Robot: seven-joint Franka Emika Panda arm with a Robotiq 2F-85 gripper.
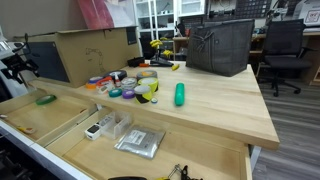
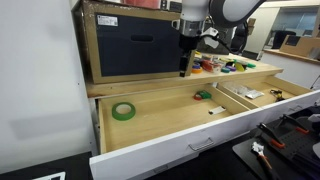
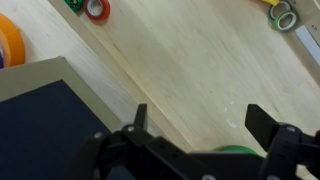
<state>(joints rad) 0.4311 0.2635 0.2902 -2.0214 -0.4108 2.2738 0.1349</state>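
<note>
Beside the large tan box with a dark blue-black front panel (image 2: 130, 45), the gripper (image 2: 183, 70) hangs vertically from the arm, fingers pointing down at the open light wooden drawer (image 2: 262, 68). Its fingertips are well above the wood and just beside the box's right-hand edge, as seen in an exterior view.

Claw state: released. In the wrist view the gripper (image 3: 200, 120) has its two black fingers (image 3: 140, 118) set wide apart, with bare wood between them and nothing clamped.

Nearest items:
- The box fills the lower left of the wrist view as a dark surface (image 3: 50, 130) with a pale rim. It is near one finger, and contact cannot be confirmed.
- A green rounded object (image 3: 235, 151) shows at the bottom edge of the wrist view, between the fingers. The gripper body hides most of it, so what it is cannot be told.

Surrounding items:
- A red ring-shaped tape roll (image 3: 97, 10) in the open drawer and an orange tape roll (image 3: 8, 40) on the tabletop lie well apart from the fingers.
- A cluster of coloured tape rolls (image 2: 215, 66) sits on the table past the gripper.
- Below the table edge, an open light wooden drawer (image 2: 150, 135) holds a bright green tape roll (image 2: 123, 110) near its left end.
- In an exterior view, a green cylinder (image 1: 180, 93) lies on the tabletop, with a dark grey fabric bin (image 1: 220, 48) behind it.
</note>
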